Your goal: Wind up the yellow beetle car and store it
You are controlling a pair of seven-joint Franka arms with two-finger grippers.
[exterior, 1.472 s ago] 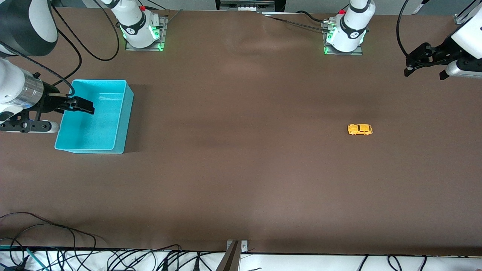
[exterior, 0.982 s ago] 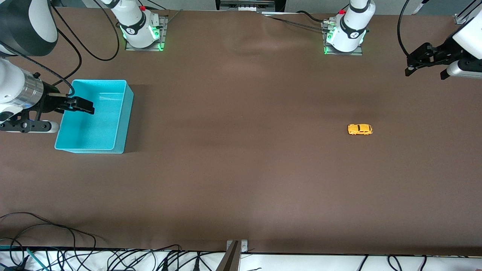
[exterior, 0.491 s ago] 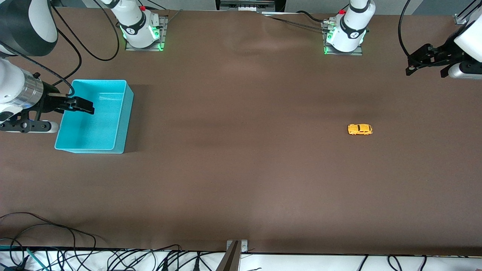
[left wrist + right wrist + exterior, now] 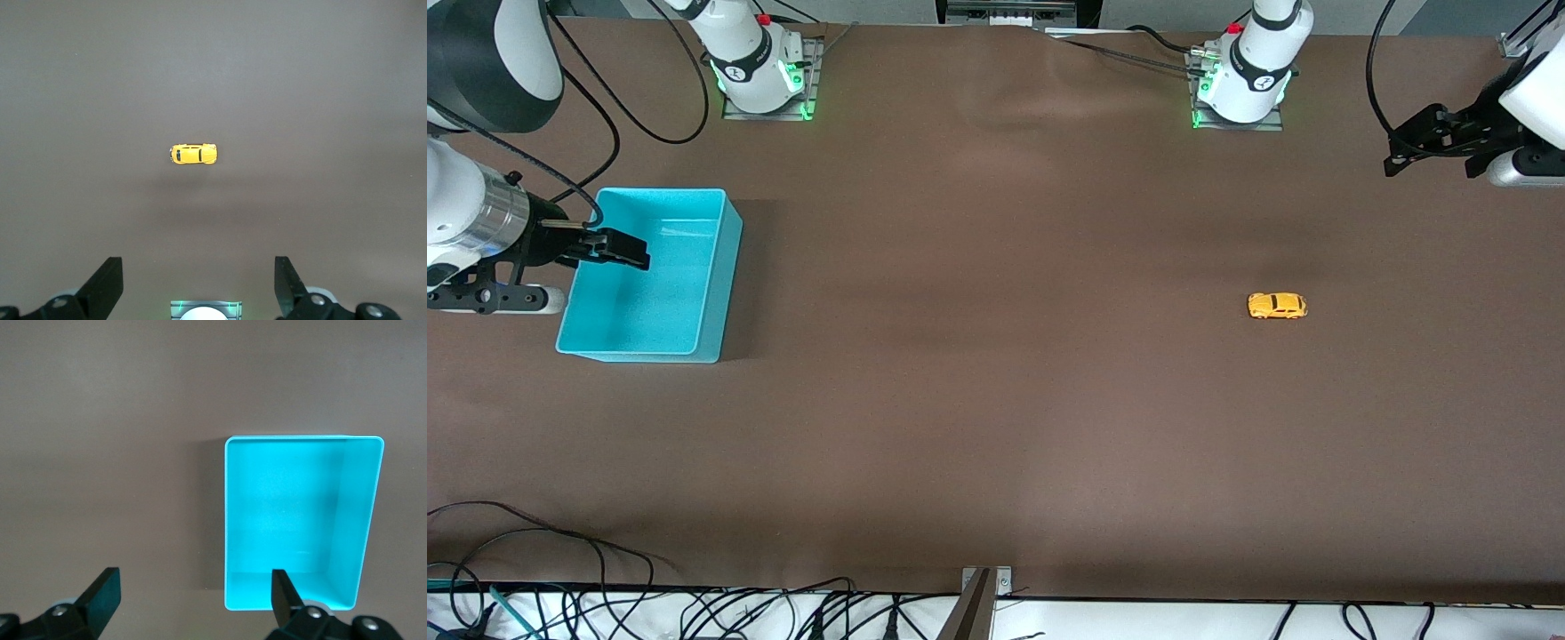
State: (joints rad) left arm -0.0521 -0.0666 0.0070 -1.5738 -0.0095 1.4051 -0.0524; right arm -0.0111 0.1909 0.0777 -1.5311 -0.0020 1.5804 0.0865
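Car (image 4: 1277, 306), small and yellow, sits alone on the brown worktop (image 4: 996, 400) toward the left arm's end, wheels down. Left gripper (image 4: 1396, 156) hangs above that end of the worktop, jaws spread wide, holding nothing. Right gripper (image 4: 633, 253) hovers over a cyan bin (image 4: 716, 267) at the right arm's end, also wide open and empty.

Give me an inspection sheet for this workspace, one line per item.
Surface: brown table, bare in the middle.
Job's things: yellow beetle car on its wheels toward the left arm's end; cyan bin empty toward the right arm's end.
Clutter: nothing seen.
Grippers: left pincer open, in the air at the left arm's end; right pincer open over the bin.
Cables: black cables along the near edge.
Surroundings: arm bases lit green.
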